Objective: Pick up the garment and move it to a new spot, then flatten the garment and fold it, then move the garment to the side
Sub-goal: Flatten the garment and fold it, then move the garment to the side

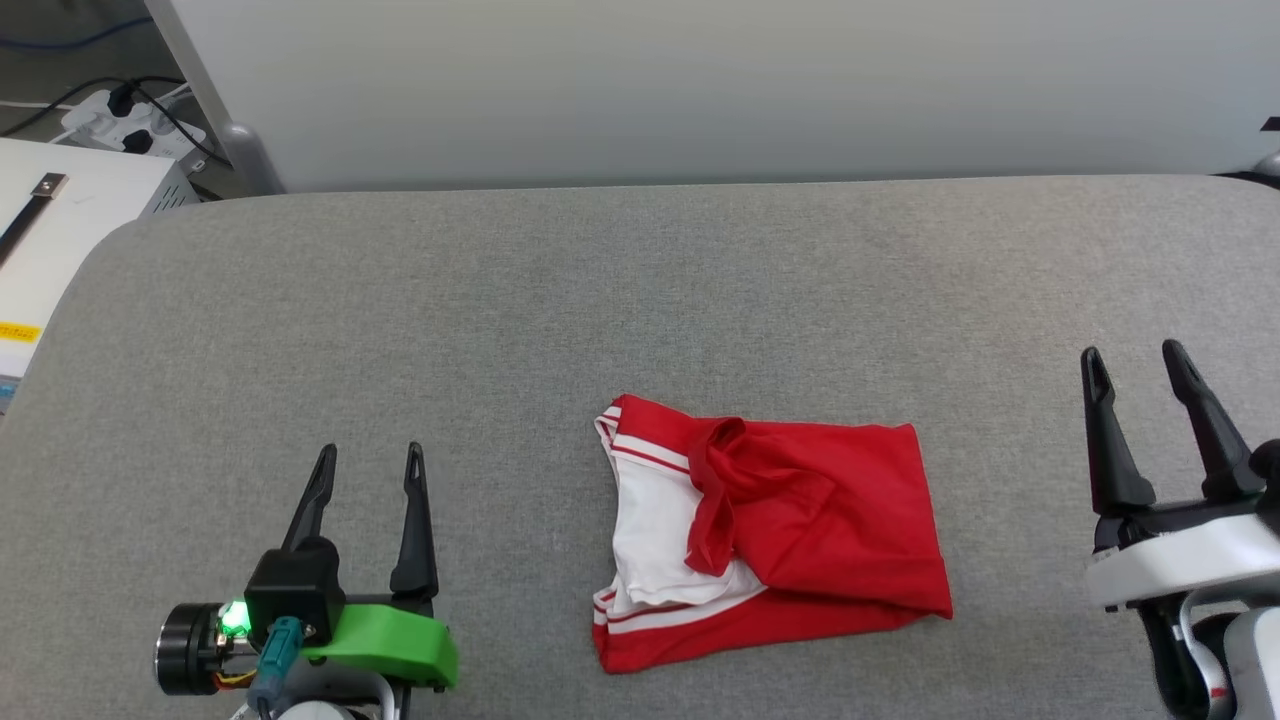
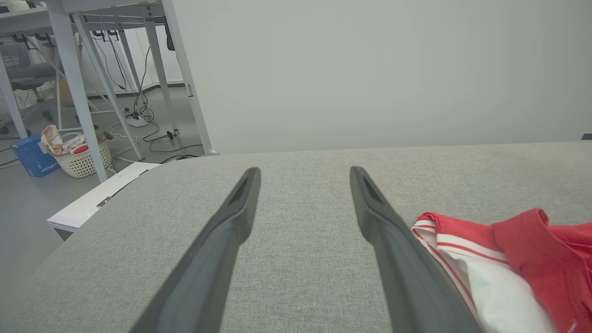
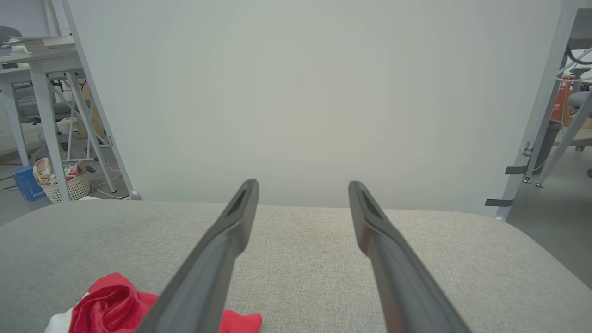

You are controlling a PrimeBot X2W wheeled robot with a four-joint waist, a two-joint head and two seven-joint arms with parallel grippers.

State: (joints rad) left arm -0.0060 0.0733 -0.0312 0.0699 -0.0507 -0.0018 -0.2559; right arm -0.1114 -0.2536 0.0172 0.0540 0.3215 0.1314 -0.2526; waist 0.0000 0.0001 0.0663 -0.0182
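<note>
Garment (image 1: 800, 520) lies bunched and loosely doubled over on the grey desk (image 1: 500, 300). Left gripper (image 1: 371, 450) sits well left of it, right gripper (image 1: 1132, 350) well right, both wide, empty, not touching. Likely pick-up step: next, reach a cloth edge and close.

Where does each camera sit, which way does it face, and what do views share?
Head view: atop the robot, looking forward and down at the grey padded surface with the garment; left gripper lower left, right gripper at right, both open.
Left wrist view: low over the surface, facing the pale panel along its own fingers; garment lower right.
Right wrist view: same heading, own fingers; garment lower left.
Shared: both wrist views catch the white basket.
</note>
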